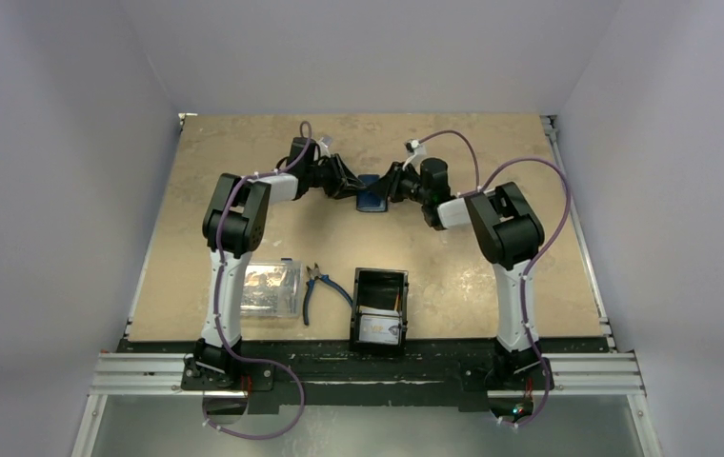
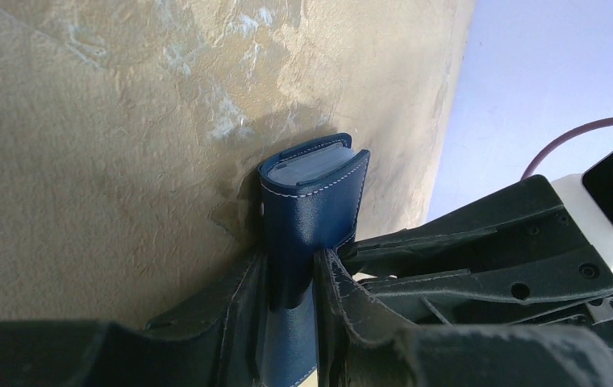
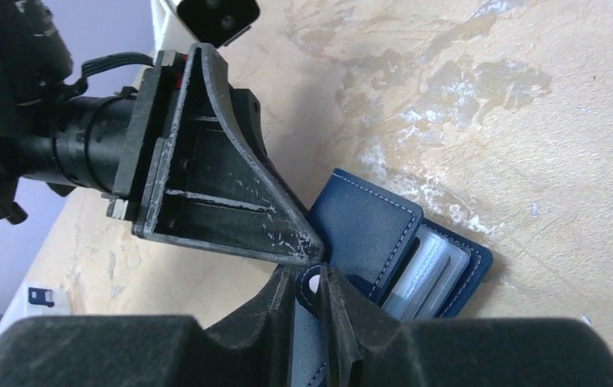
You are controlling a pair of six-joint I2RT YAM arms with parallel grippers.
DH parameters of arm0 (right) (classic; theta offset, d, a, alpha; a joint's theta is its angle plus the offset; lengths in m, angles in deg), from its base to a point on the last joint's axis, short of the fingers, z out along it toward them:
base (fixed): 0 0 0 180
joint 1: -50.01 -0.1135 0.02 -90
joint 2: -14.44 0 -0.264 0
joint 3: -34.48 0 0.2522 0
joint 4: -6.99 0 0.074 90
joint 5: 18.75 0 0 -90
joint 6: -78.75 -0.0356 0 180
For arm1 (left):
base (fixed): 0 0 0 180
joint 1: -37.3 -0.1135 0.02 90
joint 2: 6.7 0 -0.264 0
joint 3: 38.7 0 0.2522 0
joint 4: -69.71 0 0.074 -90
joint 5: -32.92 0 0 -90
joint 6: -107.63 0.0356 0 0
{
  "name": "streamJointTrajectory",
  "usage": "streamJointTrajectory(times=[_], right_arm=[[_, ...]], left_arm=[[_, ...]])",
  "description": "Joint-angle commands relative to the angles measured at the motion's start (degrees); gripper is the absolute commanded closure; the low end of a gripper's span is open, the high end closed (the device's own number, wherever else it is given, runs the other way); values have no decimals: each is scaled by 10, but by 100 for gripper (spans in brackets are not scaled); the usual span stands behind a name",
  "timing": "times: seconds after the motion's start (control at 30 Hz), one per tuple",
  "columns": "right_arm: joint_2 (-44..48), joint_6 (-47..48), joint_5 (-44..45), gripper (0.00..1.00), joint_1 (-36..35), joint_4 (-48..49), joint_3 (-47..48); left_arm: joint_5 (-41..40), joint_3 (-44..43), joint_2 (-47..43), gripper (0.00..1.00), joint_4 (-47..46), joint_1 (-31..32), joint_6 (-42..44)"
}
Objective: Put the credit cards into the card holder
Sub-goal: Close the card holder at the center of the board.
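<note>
The navy card holder [image 1: 371,198] lies flat at the far middle of the table, with both grippers meeting at it. My left gripper [image 1: 350,185] [image 2: 289,297] is shut on one cover of the card holder [image 2: 313,197]. My right gripper [image 1: 392,185] [image 3: 312,310] is shut on the card holder's snap strap [image 3: 313,284]. The card holder [image 3: 368,226] is partly spread, showing clear inner sleeves [image 3: 435,268]. The credit cards [image 1: 380,329] lie pale in the black tray near the front edge.
The black open-topped tray [image 1: 378,282] sits at the front middle. Blue-handled pliers [image 1: 318,287] lie to its left, and a clear plastic box [image 1: 269,288] stands beside the left arm. The left gripper's finger [image 3: 223,205] crowds the right wrist view.
</note>
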Motion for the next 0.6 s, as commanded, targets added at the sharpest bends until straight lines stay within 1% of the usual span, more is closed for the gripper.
streamJointTrajectory(times=[0.0,0.07,0.1,0.27,0.4,0.43,0.57], right_arm=[[-97,28,-86,92,-110,-409,-6],[-100,46,-48,99,-110,-445,10],[-99,51,-33,100,-111,-456,14],[-98,71,22,100,-131,-490,13],[-96,66,32,100,-147,-471,-22],[-95,65,31,100,-150,-453,-31],[-83,79,84,100,-170,-466,-40]], left_arm=[[66,1,-18,84,-61,71,-35],[64,4,-18,85,-60,71,-35],[63,4,-18,85,-61,71,-35],[62,4,-20,85,-60,71,-35],[59,5,-21,86,-59,71,-34],[57,6,-22,86,-59,71,-34],[49,12,-27,87,-59,71,-34]])
